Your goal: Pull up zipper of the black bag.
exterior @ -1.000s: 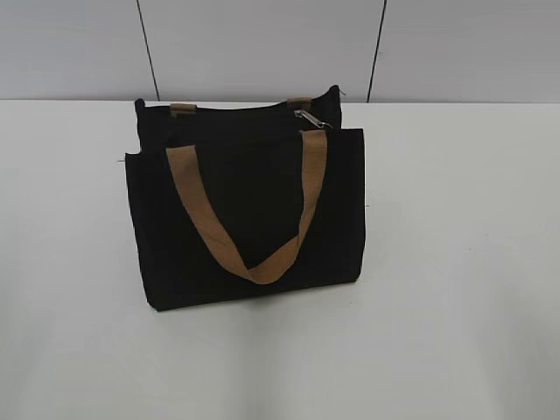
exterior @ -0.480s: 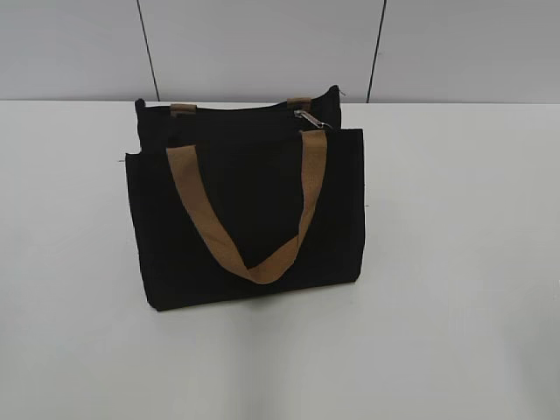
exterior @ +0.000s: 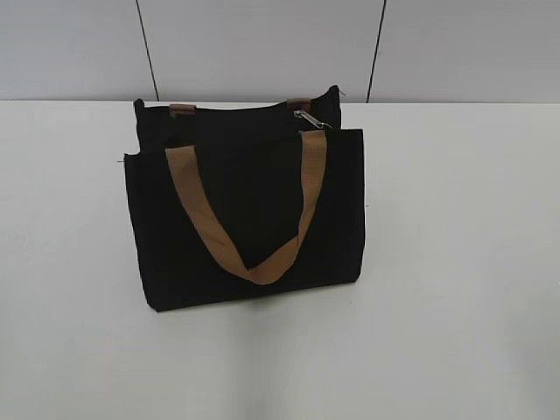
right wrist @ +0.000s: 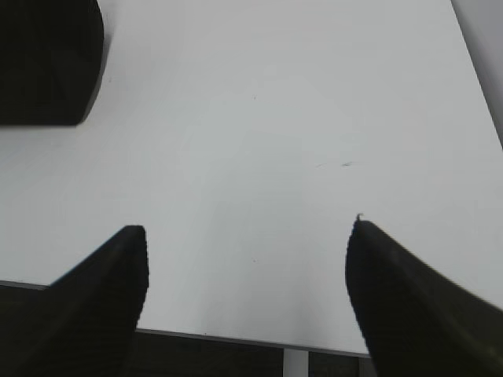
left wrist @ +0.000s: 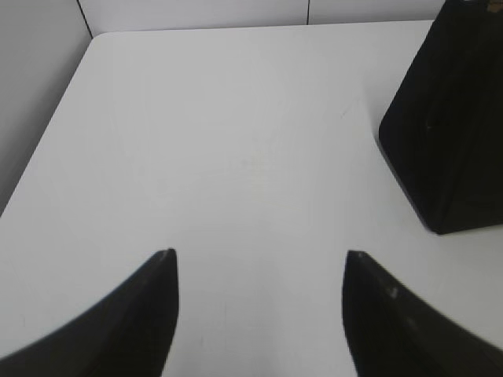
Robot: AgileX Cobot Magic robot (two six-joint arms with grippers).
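Observation:
The black bag [exterior: 254, 223] stands upright on the white table [exterior: 455, 262], with a tan handle [exterior: 249, 254] hanging down its front. The small silver zipper pull [exterior: 308, 117] sits at the right end of the bag's top edge. Neither gripper shows in the exterior view. My left gripper [left wrist: 259, 255] is open and empty above bare table, with a corner of the bag [left wrist: 448, 118] ahead on its right. My right gripper [right wrist: 247, 228] is open and empty over the table's near edge, with a corner of the bag [right wrist: 47, 63] at the far left.
A grey panelled wall [exterior: 262, 48] stands behind the table. The table's left edge and far corner [left wrist: 86, 47] show in the left wrist view. The table's front edge [right wrist: 236, 338] lies just under the right gripper.

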